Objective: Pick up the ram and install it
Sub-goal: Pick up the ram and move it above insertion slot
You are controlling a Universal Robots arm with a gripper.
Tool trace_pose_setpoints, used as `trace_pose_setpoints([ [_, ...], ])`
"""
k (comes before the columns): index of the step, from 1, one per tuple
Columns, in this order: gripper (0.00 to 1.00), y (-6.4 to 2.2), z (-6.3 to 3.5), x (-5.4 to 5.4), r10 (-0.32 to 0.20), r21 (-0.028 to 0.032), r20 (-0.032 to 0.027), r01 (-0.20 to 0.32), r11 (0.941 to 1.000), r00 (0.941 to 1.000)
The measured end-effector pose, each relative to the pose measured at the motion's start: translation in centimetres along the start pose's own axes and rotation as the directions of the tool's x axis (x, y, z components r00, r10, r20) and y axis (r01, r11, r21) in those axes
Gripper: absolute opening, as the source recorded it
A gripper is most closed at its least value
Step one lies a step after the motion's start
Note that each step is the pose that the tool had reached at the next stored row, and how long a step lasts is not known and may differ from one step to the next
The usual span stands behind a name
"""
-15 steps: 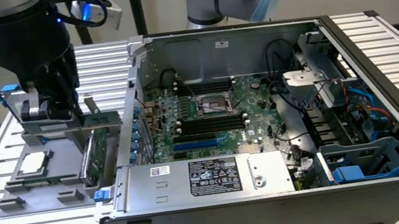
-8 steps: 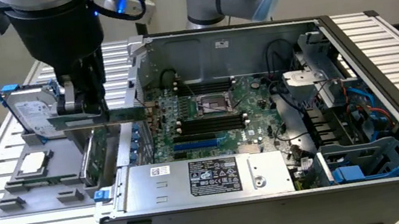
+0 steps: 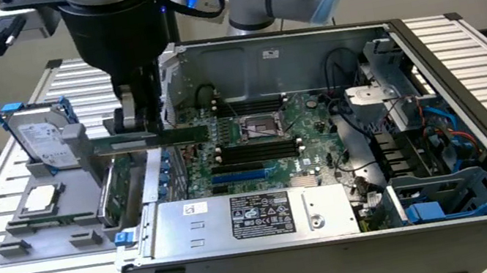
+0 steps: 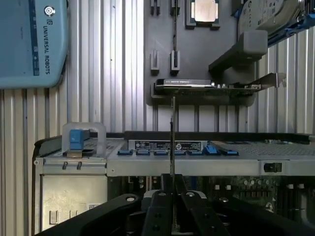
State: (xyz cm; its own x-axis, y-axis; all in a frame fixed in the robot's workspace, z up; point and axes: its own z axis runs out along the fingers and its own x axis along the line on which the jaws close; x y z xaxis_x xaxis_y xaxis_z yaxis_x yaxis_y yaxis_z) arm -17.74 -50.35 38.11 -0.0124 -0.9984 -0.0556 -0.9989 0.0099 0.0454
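The ram (image 3: pixel 179 137) is a thin green stick held level in the air over the case wall on the exterior view's left. My gripper (image 3: pixel 144 125) is shut on its middle from above. In the wrist view the ram (image 4: pixel 172 132) shows edge-on as a thin line running out from between my fingers (image 4: pixel 162 201). The motherboard (image 3: pixel 295 117) lies in the open computer case (image 3: pixel 450 65), with black memory slots (image 3: pixel 256 152) and a blue slot (image 3: pixel 239 178), to the exterior view's right of the ram and lower.
A grey fixture (image 3: pixel 52 235) beside the case holds a large green expansion card (image 3: pixel 119 191), a hard drive (image 3: pixel 44 140) and a processor (image 3: pixel 41 200). A power supply (image 3: pixel 247 214) sits at the case front. Cables and drive bays (image 3: pixel 423 143) crowd the exterior view's right side.
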Motion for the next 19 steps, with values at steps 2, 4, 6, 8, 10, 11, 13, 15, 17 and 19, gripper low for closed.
trace_pose_setpoints([
  [2,0.00,-0.90,-0.04,0.0,0.000,0.0000,0.0003,0.000,1.0000,1.0000],
  [4,0.00,-1.81,-0.08,0.0,0.000,0.0000,0.0021,0.000,1.0000,1.0000],
  [6,0.00,-2.69,-0.12,0.0,0.000,-0.0001,0.0043,0.000,1.0000,1.0000],
  [8,0.00,-3.61,-0.16,0.0,0.000,-0.0001,0.0069,0.000,1.0000,1.0000],
  [10,0.00,-4.54,-0.20,-0.1,0.000,-0.0001,0.0081,0.000,1.0000,1.0000],
  [11,0.00,-5.00,-0.22,-0.1,0.000,-0.0001,0.0085,0.000,1.0000,1.0000],
  [13,0.00,-5.90,-0.24,-0.1,0.000,-0.0001,0.0086,0.000,1.0000,1.0000],
  [15,0.00,-6.81,-0.24,-0.1,0.000,-0.0001,0.0086,0.000,1.0000,1.0000],
  [17,0.00,-7.71,-0.19,-0.1,0.000,0.0000,0.0088,0.000,1.0000,1.0000],
  [19,0.00,-8.64,-0.14,-0.2,0.000,-0.0002,0.0086,0.000,1.0000,1.0000],
])
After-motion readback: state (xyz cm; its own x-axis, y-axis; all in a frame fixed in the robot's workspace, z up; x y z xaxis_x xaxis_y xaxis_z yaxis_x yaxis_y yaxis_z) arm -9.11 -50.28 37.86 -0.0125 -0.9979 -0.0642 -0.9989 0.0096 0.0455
